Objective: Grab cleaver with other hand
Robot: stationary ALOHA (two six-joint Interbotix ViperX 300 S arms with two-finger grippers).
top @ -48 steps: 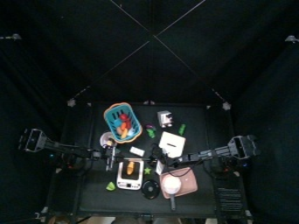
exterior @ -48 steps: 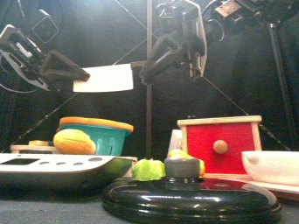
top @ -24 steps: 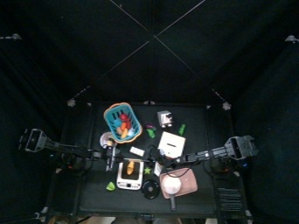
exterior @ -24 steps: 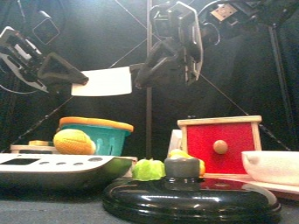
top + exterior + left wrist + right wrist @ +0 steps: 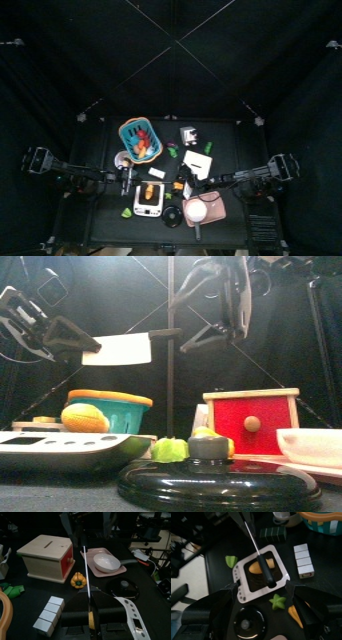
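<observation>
**Left gripper holds the cleaver in the air; right gripper stands open beside it**

The left gripper (image 5: 74, 338) is closed on the blade end of the cleaver (image 5: 120, 349) and holds it high above the table. In the front view the pale cream blade stands out flat toward the middle of the scene, with its long edges about level. In the left wrist view the same blade is seen edge-on as a thin pale line (image 5: 87, 577) that runs away from the two jaws.

The right gripper (image 5: 214, 318) hangs in the air just beside the free handle of the cleaver, a little higher than it. Its two jaws are spread wide and nothing is between them; the front view shows a clear gap between the gripper and the cleaver. In the right wrist view the blade appears as a thin edge with its dark handle (image 5: 260, 554), crossing in front of the open jaws.

Below them, on the black table (image 5: 227, 140), many things stand. Near the front lies a white device with a dark middle (image 5: 67, 445), and next to it a round black lid with a knob (image 5: 218, 478). Behind these are a teal basket with an orange rim (image 5: 110, 411), a wooden box with a red face (image 5: 251, 423) and a pale bowl (image 5: 310, 444) on a pinkish plate (image 5: 117, 569). A small yellow pepper (image 5: 79, 580) lies near the box.
</observation>
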